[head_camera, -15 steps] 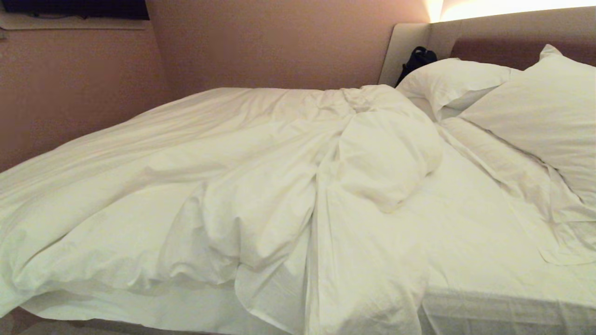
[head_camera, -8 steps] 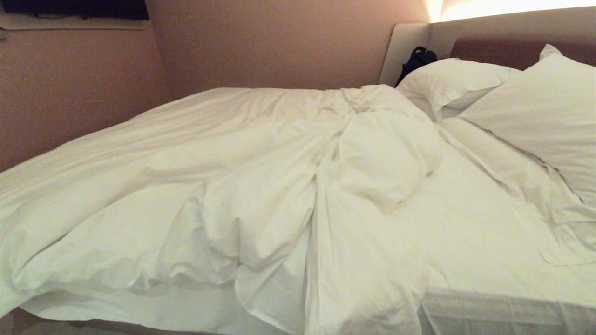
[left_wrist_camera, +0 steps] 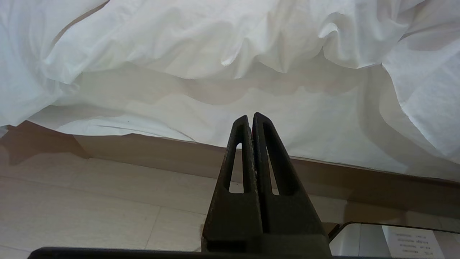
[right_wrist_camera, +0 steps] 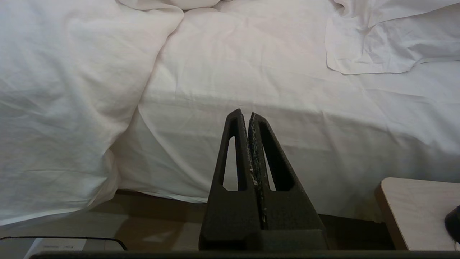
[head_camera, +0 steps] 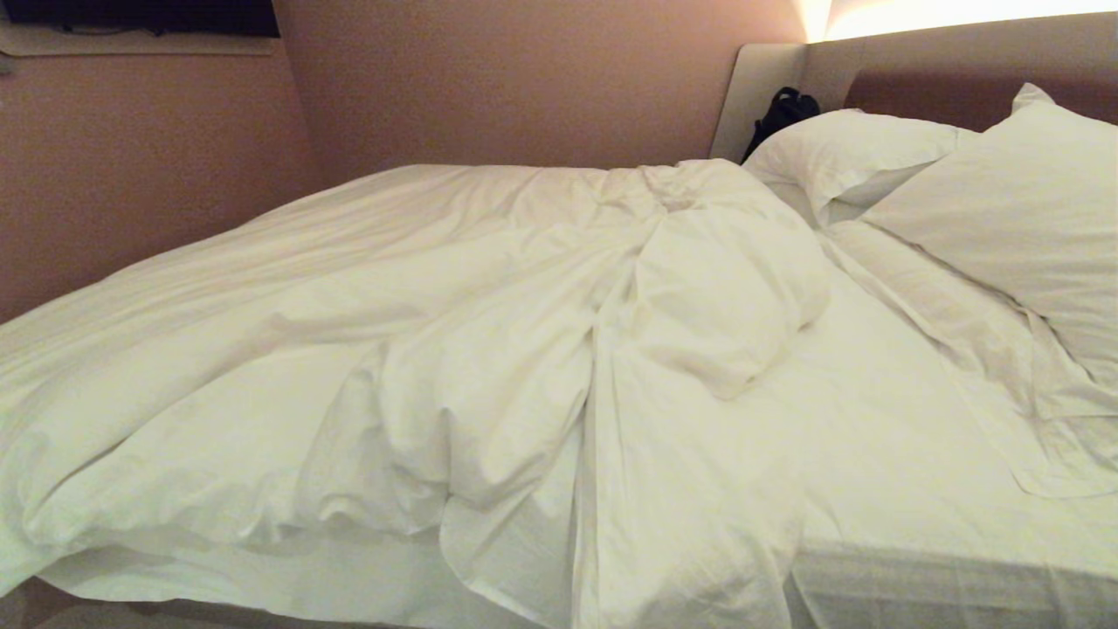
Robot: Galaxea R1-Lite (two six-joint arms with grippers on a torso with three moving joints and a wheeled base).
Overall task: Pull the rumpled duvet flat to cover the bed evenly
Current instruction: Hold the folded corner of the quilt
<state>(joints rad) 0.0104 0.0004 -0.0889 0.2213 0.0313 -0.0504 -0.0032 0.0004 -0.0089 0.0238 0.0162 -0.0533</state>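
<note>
The thick, puffy white duvet in its creased cotton cover [head_camera: 419, 367] lies bunched toward my left and the foot end of the wide low bed with its white-sheeted mattress [head_camera: 908, 489], leaving the sheet bare on my right below the plump white pillows [head_camera: 1004, 218]. One lump of it is heaped up in the middle near the nearer pillow, deep folds run down from there, and a long fold of the cover spills over the near edge of the mattress. At my left the duvet hangs off the side, just above the pale tiled floor [left_wrist_camera: 90, 201]. A padded beige-and-brown headboard [head_camera: 952, 70] stands behind the pillows, with a dark bag [head_camera: 782, 109] tucked at its corner. My left gripper [left_wrist_camera: 250, 117] sits low beside the bed, jaws pressed fully together, holding nothing and clear of the hanging fabric. My right gripper [right_wrist_camera: 243, 114] points at the sheeted side of the mattress, jaws likewise closed tight on nothing, touching no cloth. A light wooden desk corner [right_wrist_camera: 413, 212] shows close by it.
</note>
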